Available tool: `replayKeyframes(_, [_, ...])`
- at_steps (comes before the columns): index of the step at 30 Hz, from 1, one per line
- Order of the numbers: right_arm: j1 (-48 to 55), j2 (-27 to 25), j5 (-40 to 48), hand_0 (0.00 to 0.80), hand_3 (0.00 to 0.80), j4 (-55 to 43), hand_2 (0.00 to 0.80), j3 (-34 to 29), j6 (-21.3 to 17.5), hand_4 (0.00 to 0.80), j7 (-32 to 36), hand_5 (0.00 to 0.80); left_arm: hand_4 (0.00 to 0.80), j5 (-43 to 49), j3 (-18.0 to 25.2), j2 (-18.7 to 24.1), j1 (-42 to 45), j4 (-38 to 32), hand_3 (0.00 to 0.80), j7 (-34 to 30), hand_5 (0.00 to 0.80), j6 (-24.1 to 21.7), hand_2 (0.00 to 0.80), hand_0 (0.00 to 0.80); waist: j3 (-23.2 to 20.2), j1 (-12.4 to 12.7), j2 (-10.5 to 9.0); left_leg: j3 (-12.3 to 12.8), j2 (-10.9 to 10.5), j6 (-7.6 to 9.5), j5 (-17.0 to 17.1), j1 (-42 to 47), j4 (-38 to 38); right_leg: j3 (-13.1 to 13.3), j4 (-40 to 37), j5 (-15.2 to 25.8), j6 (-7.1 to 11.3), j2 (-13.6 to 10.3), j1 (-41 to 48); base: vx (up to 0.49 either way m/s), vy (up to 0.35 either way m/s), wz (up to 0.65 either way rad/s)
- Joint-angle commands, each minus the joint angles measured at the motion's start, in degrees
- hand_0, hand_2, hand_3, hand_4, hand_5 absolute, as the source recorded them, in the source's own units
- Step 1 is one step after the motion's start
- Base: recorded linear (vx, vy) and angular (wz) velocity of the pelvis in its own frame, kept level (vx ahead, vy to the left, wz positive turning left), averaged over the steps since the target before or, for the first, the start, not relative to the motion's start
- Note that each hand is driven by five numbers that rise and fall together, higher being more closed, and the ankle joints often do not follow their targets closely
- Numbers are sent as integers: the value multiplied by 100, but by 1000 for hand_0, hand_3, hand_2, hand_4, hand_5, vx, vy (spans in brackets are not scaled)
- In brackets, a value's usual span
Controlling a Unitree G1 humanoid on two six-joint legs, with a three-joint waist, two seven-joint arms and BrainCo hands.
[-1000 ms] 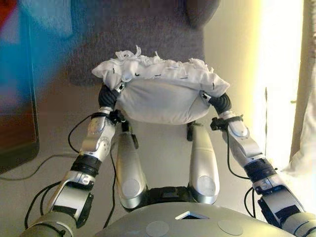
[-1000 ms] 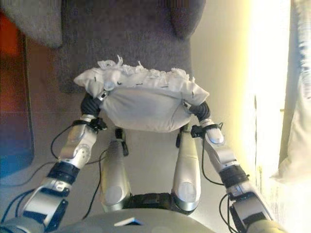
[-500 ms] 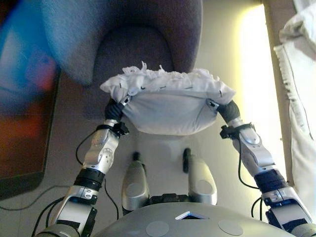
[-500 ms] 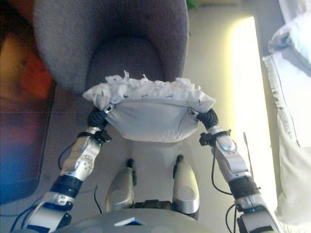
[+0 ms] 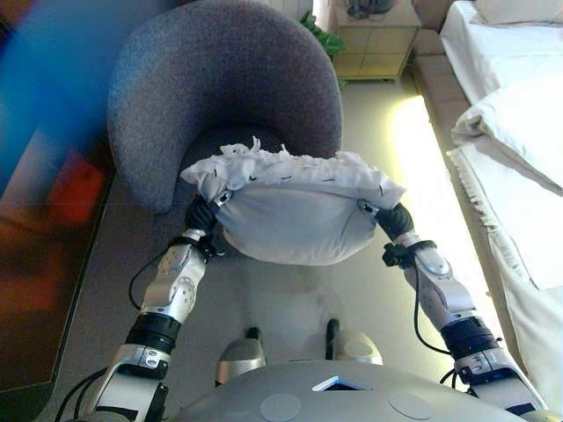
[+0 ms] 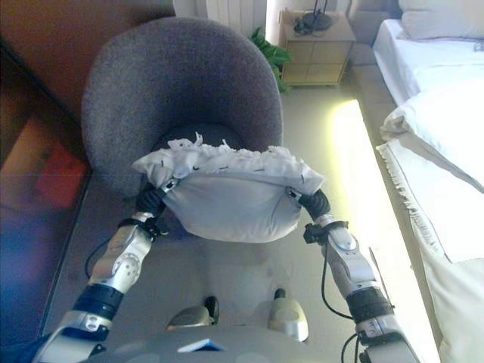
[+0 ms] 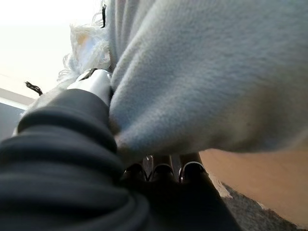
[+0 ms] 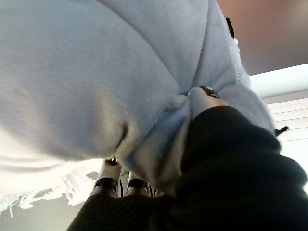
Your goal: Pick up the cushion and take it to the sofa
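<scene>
A white cushion with a frayed fringe along its far edge hangs in the air between my two hands. My left hand grips its left end and my right hand its right end. In the left wrist view the thumb presses into the cushion from one side, with the fingers against the other. The right wrist view shows the same pinch, thumb and fingers on the cushion. A round grey sofa chair stands just beyond the cushion, its seat partly hidden by it.
A bed with white bedding runs along the right side. A wooden nightstand and a green plant stand behind the chair. Dark wooden furniture lines the left. Pale floor lies between chair and bed.
The whole picture has shifted as the camera moved: the full chair, the nightstand and the bed now show. Both hands still hold the cushion the same way.
</scene>
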Motion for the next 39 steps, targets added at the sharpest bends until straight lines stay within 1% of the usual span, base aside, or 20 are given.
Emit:
replayKeyframes(1, [-578,66,296,800,800,-191,800,-239,-338,800,-53,800,800,182,20,118,-600,-104,800,-203,800,-353,800,800,-161,20,131,86,-401,446,132,-273,130,-2,2560,434,-12,13,-502,85,174,21])
replayKeyframes(2, [-618,39,361,800,800,-185,800,-210,-292,800,-93,800,800,180,-12,124,-692,-10,800,-128,800,-372,800,800,-105,-16,141,56,-423,472,83,-231,196,136,3000,503,-35,10,-655,79,110,16])
replayKeyframes(4, [-669,23,445,800,800,-139,800,-155,-264,800,-124,800,800,139,-36,108,-816,133,800,-29,800,-380,800,800,-95,-57,174,22,-401,490,40,-234,295,271,3180,711,-54,48,-882,113,43,18])
replayKeyframes(7, [-697,53,455,800,800,28,800,-56,-285,800,-124,800,800,128,-126,-6,-1057,346,800,180,800,-292,800,800,-105,-226,59,-82,-511,496,-138,-151,510,638,2323,1119,43,33,-1080,221,-83,17])
replayKeyframes(10, [-541,71,498,800,800,96,800,-82,-341,800,-33,800,800,271,-311,-131,-1180,367,800,434,800,-199,800,800,-87,-449,-174,-209,-653,415,-443,-30,743,999,719,1274,192,-48,-988,346,-232,33])
replayKeyframes(11, [-541,62,541,800,800,119,800,-77,-328,800,-1,800,800,283,-357,-157,-1205,359,800,513,800,-165,800,800,-82,-499,-286,-237,-703,382,-608,24,822,1041,135,1443,288,-175,-975,389,-243,28])
replayKeyframes(13, [-626,4,629,800,800,174,800,-75,-235,800,58,800,800,275,-383,-167,-1217,359,800,549,800,-128,800,800,-48,-553,-389,-237,-699,371,-840,175,885,1000,-433,1631,407,-243,-1058,400,-198,29])
replayKeyframes(15, [-736,-44,692,800,800,277,800,-96,-138,800,160,800,800,327,-348,-146,-1167,339,800,494,800,-81,800,800,-29,-556,-465,-192,-677,397,-1075,474,897,666,-852,1785,482,-260,-1256,459,-152,22])
replayKeyframes(17, [-777,-59,685,800,800,304,800,-126,-88,800,307,800,800,355,-265,-116,-1056,280,800,443,800,-85,800,800,-40,-531,-530,-95,-645,423,-1274,731,930,254,-1036,1835,505,-242,-1293,448,-135,17])
replayKeyframes(18, [-780,-79,686,800,800,306,800,-150,-72,800,393,800,800,328,-221,-108,-1015,253,800,434,800,-94,800,800,-62,-523,-536,-66,-631,437,-1307,783,925,160,-1053,1755,491,-203,-1222,413,-131,28])
replayKeyframes(19, [-766,-94,652,800,800,324,800,-153,-87,800,482,800,800,304,-149,-137,-952,255,800,391,800,-119,800,800,-130,-537,-545,-64,-590,414,-1306,844,962,194,-1050,1732,424,-154,-1158,425,-154,9])
replayKeyframes(21, [-716,-55,584,800,800,292,800,-98,-78,800,593,800,800,260,-18,-155,-766,166,800,331,800,-136,800,800,-283,-580,-500,26,-365,267,-957,953,1085,216,-901,1615,309,-17,-1054,399,-165,-3])
replayKeyframes(23, [-688,-37,445,800,800,119,800,20,52,800,557,800,800,276,89,-117,-535,2,800,330,800,-113,800,800,-432,-619,-311,101,74,-124,14,1002,1443,237,-768,1307,73,270,-887,311,-178,-20])
replayKeyframes(24, [-686,-42,423,800,800,78,800,53,72,800,608,800,800,278,136,-84,-488,-47,800,346,800,-122,800,800,-470,-618,-338,169,164,-204,332,879,1714,236,-777,1214,-26,291,-780,281,-224,-51])
replayKeyframes(27, [-675,-49,253,800,800,106,800,201,46,800,754,800,800,102,247,-98,-411,-88,800,445,800,-200,800,800,-495,-520,-357,259,293,-304,655,387,3023,81,-751,923,-328,388,-416,253,-217,-49])
replayKeyframes(28, [-665,-57,261,800,800,137,800,252,25,800,773,800,800,105,272,-110,-375,-104,800,429,800,-216,800,800,-505,-482,-427,274,263,-290,759,184,3343,61,-758,866,-404,351,-306,235,-171,-62])
replayKeyframes(30, [-627,-33,303,800,800,199,800,318,-33,800,771,800,800,165,280,-153,-291,-142,800,345,800,-252,800,800,-462,-382,-505,329,372,-182,672,-268,3797,-4,-752,718,-518,345,-29,234,-128,-40])
replayKeyframes(32, [-584,-1,315,800,800,197,800,337,-78,800,764,800,800,207,280,-176,-207,-170,800,296,800,-295,800,800,-414,-303,-506,340,410,-113,590,-417,3641,0,-752,617,-534,385,141,213,-22,-16])
replayKeyframes(34, [-595,-1,282,800,800,116,800,357,-24,800,675,800,800,87,317,-129,-174,-236,800,273,800,-247,800,800,-385,-226,-470,293,364,-99,647,-475,3103,40,-735,490,-525,419,269,171,71,-8])
replayKeyframes(39, [-868,-89,269,800,800,26,800,321,261,800,538,800,800,-72,337,-142,-383,-134,800,284,800,-174,800,800,-325,-70,-286,-101,336,-281,896,-517,1210,160,-744,167,-353,441,574,181,152,-4])
